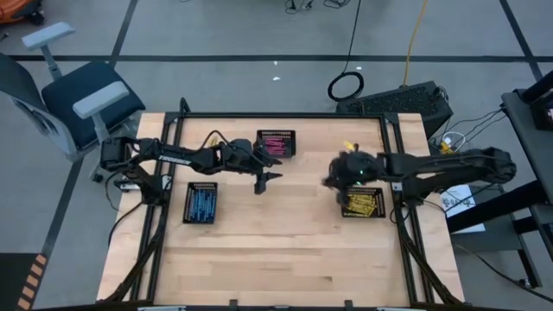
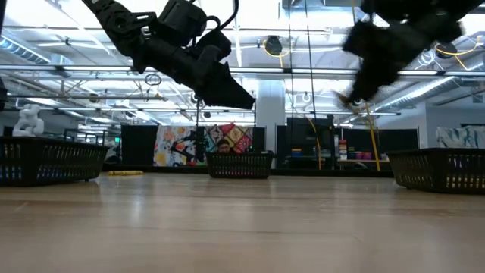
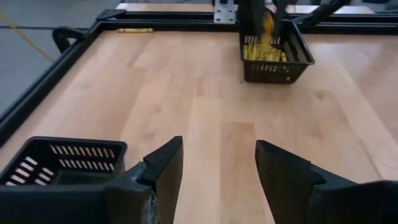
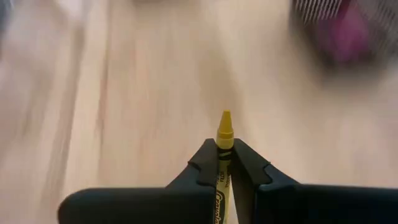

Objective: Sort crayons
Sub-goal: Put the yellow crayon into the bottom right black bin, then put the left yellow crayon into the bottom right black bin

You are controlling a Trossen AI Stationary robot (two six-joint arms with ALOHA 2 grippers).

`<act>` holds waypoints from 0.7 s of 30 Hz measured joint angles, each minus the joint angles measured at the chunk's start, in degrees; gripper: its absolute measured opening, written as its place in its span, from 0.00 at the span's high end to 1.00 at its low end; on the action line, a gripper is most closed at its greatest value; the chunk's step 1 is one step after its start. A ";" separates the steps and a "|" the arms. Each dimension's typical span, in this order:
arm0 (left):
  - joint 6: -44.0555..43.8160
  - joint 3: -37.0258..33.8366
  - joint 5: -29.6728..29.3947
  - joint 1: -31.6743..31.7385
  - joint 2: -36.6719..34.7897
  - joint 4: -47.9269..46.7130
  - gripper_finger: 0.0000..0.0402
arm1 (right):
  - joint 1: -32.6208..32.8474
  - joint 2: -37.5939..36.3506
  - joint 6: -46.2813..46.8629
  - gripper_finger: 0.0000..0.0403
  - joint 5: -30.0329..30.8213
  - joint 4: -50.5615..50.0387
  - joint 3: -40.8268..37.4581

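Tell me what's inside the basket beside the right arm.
Yellow crayons fill the right-hand basket. The right gripper, shut on a yellow crayon, hides part of it from above.

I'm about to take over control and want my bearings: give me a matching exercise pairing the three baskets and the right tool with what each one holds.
Column one:
1. basket by the left arm
2. basket at the far edge
3. basket by the right arm
4. right tool

Column two:
a. pink crayons
b. one yellow crayon
c. blue crayons
d. many yellow crayons

Pairs: 1-c, 2-a, 3-d, 4-b
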 joint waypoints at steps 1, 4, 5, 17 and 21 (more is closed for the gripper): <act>0.02 0.00 -0.32 0.00 0.00 0.22 0.50 | 1.21 -1.15 2.24 0.99 -0.02 -6.15 0.00; 0.42 0.00 -1.63 0.00 0.00 0.45 0.50 | 4.88 -2.86 10.82 0.99 1.34 -21.74 0.00; 0.47 0.00 -1.87 0.00 0.00 0.61 0.50 | 6.17 -2.94 13.58 0.99 2.51 -25.70 0.00; 1.85 0.00 -2.51 0.00 0.00 3.28 0.50 | 12.88 -0.89 19.05 0.91 4.38 -38.34 -0.07; 0.92 0.00 -2.51 0.00 -0.23 1.17 0.50 | 12.93 -1.10 18.61 0.81 2.91 -41.88 -0.04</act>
